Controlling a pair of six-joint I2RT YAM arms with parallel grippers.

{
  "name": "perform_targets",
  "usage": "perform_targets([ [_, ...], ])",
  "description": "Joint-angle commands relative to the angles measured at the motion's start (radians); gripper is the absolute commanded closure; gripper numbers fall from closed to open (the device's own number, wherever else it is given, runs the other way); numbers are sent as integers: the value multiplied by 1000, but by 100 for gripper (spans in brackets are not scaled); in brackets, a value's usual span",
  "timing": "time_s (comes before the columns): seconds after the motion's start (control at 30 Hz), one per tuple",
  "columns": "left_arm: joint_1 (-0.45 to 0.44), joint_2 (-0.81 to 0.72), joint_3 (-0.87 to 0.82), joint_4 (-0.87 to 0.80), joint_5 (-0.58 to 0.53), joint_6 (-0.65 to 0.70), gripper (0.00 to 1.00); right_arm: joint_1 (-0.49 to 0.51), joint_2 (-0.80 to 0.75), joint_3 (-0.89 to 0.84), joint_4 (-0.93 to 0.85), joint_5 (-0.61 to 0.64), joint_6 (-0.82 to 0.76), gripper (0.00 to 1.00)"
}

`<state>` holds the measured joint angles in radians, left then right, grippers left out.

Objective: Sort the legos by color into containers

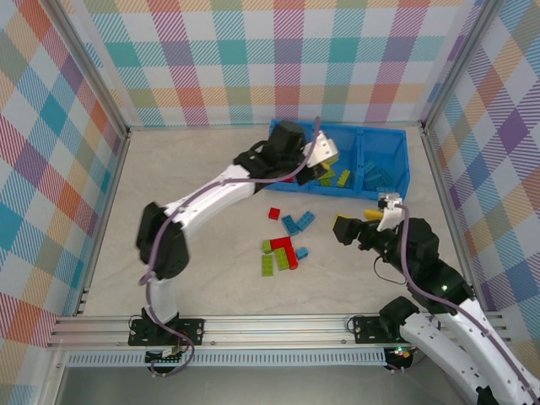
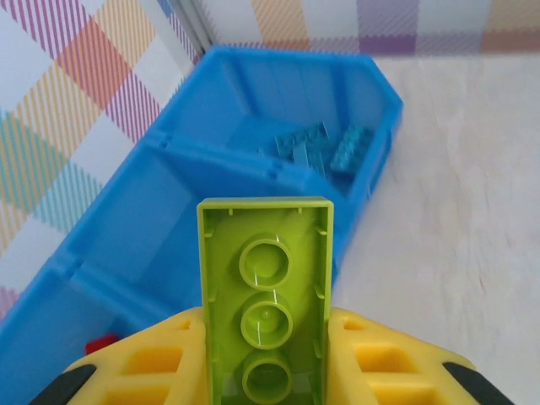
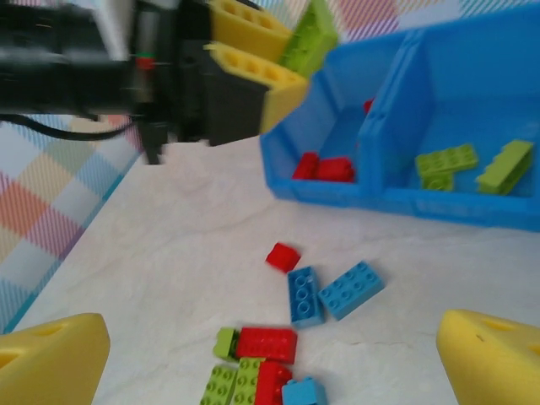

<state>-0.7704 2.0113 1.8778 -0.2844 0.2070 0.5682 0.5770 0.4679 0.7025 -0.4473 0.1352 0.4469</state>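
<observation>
Nine loose legos (image 1: 281, 244); one green lego (image 2: 266, 287) gripped

No writing, label, brand, number or sign can be read anywhere: the legos (image 1: 283, 245), the blue tray (image 1: 406, 160), the arms (image 1: 211, 198) and the plaid walls (image 1: 253, 59) carry no legible marks.

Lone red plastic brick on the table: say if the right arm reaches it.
Probably yes: the red brick lies uncovered ahead of the open right gripper; left arm is over the blue plastic tray.
</observation>
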Motion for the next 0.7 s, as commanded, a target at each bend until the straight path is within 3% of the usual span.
perform_targets([
  [0.0, -10, 186, 179, 26, -21, -114, 86, 1, -17, 27, -80, 78, 32, 0],
  [0.1, -16, 347, 391, -57, -66, -128, 84, 1, -21, 40, -120, 47, 46, 0],
  [0.2, -17, 460, 542, -126, -82, -140, 72, 1, -27, 39, -141, 21, 69, 0],
  [0.27, -19, 485, 569, -133, -80, -146, 54, 1, -35, 33, -145, 21, 79, 0],
  [0.33, -23, 481, 569, -123, -82, -146, 44, 1, -35, 30, -151, 43, 96, 0],
  [0.43, -26, 453, 568, -121, -80, -140, 38, 1, -11, 38, -160, 48, 97, 0],
  [0.53, -35, 377, 501, -107, -72, -139, 37, 1, 16, 46, -156, 41, 96, 0],
  [0.67, -62, 117, 131, 119, -82, -168, 37, 1, 42, 46, -157, 53, 107, 0],
])
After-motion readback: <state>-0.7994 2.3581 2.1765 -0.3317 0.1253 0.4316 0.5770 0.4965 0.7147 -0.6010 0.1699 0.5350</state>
